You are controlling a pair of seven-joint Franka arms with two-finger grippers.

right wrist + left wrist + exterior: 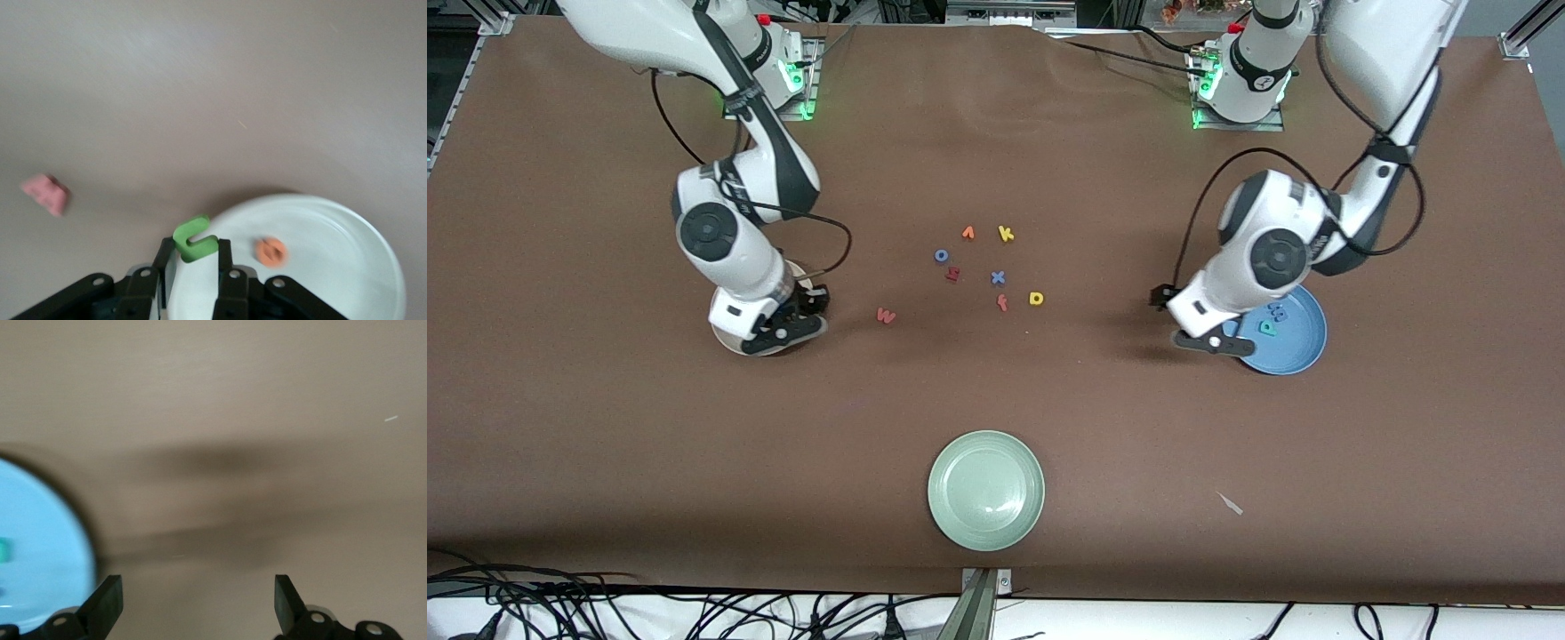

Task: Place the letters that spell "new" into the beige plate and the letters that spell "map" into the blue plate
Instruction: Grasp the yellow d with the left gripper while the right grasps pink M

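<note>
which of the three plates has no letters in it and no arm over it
The pale green plate, nearest the front camera. The blue plate holds letters; the beige plate holds the orange e.

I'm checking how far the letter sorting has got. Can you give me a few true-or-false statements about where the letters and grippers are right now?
1. The right gripper is shut on the green n over the beige plate. True.
2. The orange e still lies on the table. False: it is in the beige plate.
3. The left gripper holds the yellow p. False: it is open and empty by the blue plate's edge; the p lies on the table.
4. The pinkish-red w lies on the table, outside any plate. True.
5. The pale green plate holds two letters. False: it holds none.
</note>
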